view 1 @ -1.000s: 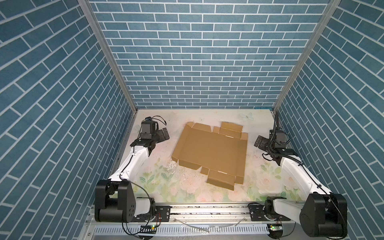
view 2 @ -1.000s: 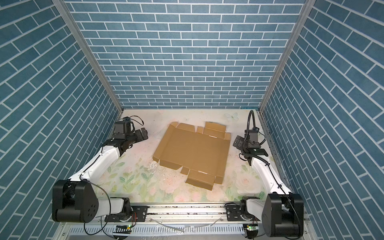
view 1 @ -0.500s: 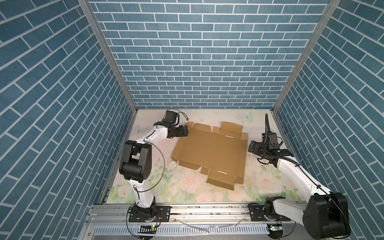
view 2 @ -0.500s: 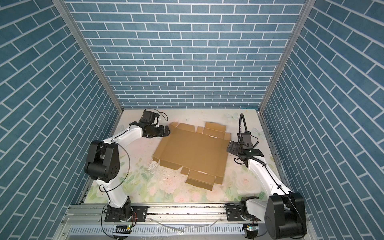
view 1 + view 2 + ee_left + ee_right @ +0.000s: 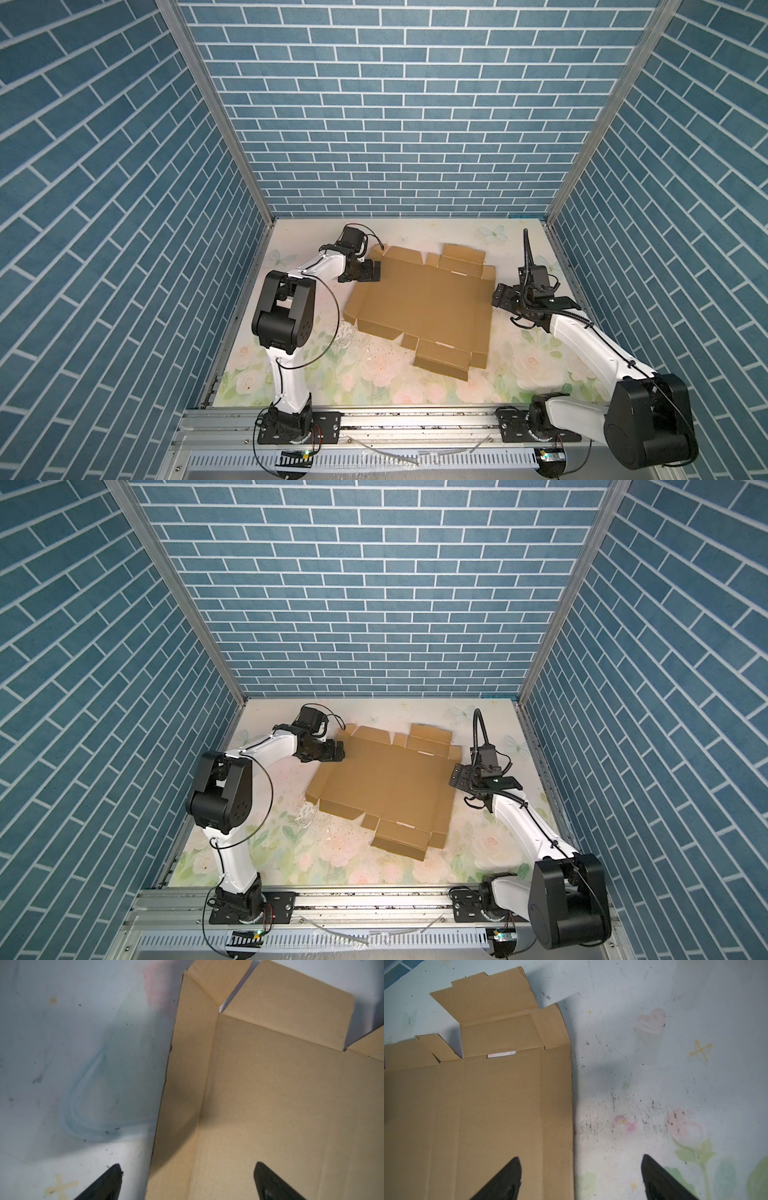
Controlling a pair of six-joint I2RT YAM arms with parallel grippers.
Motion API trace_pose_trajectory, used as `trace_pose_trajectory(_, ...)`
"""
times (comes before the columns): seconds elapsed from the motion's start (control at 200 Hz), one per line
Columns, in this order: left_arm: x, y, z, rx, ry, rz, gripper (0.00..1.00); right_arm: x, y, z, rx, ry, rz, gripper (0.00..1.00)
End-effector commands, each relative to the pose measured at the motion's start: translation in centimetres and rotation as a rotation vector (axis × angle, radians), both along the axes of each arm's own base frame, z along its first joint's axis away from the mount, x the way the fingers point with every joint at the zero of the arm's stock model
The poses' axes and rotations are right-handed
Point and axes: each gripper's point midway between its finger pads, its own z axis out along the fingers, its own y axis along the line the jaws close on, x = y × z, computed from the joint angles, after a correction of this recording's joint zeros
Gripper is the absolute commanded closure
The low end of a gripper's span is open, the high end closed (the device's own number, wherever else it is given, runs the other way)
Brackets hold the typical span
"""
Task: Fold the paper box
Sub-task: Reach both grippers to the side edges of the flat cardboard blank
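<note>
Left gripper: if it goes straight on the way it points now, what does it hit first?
Likely the plain brown corrugated cardboard box: its side flap lies between the jaws of the open left gripper; depth unclear.

A floral-printed tabletop [image 5: 374, 386] is filling the lower middle in both top views, with blue brick-patterned walls [image 5: 399, 124] rising around it — left, right and top. An aluminium rail [image 5: 415, 419] is running along the bottom edge. In the right wrist view a pink heart [image 5: 652, 1022] and a yellow cross [image 5: 700, 1051] are sitting near each other on the print — black scuffs [image 5: 612, 1103] speckling it.
</note>
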Motion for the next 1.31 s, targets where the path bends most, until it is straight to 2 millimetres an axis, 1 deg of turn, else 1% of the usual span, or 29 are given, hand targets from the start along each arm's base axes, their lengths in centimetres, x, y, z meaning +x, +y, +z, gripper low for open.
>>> trace_pose_trajectory(0.0,0.6,0.0,-0.6,0.011,0.002,0.007,0.02,-0.4,0.4,-0.8,0.021,0.021,-0.009,0.11)
trace_pose_trajectory(0.12,0.7,-0.1,-1.0,0.001,0.005,0.015,0.07,-0.4,0.5,-1.1,0.018,0.030,-0.006,0.11)
trace_pose_trajectory(0.275,0.7,-0.2,-1.4,-0.006,0.014,0.020,0.17,-0.2,0.6,-1.2,0.016,0.036,-0.003,0.12)
trace_pose_trajectory(0.43,0.5,-0.1,-1.6,-0.013,0.019,0.024,0.25,0.1,0.9,-1.5,0.026,0.042,0.002,0.12)
trace_pose_trajectory(0.545,0.5,0.1,-1.7,-0.024,0.021,0.033,0.28,0.3,1.1,-1.6,0.033,0.043,0.007,0.12)
trace_pose_trajectory(0.72,0.8,0.8,-1.7,-0.050,0.022,0.055,0.29,0.4,1.2,-1.6,0.034,0.043,0.010,0.12)
trace_pose_trajectory(0.85,0.9,1.0,-1.9,-0.054,0.027,0.055,0.33,0.5,1.3,-1.6,0.034,0.049,0.014,0.12)
trace_pose_trajectory(1.075,0.7,0.7,-2.7,-0.067,0.049,0.040,0.43,1.0,1.5,-1.1,0.038,0.037,0.018,0.13)
trace_pose_trajectory(1.3,0.4,0.4,-3.2,-0.085,0.062,0.032,0.58,1.0,1.6,-1.2,0.035,0.045,0.021,0.13)
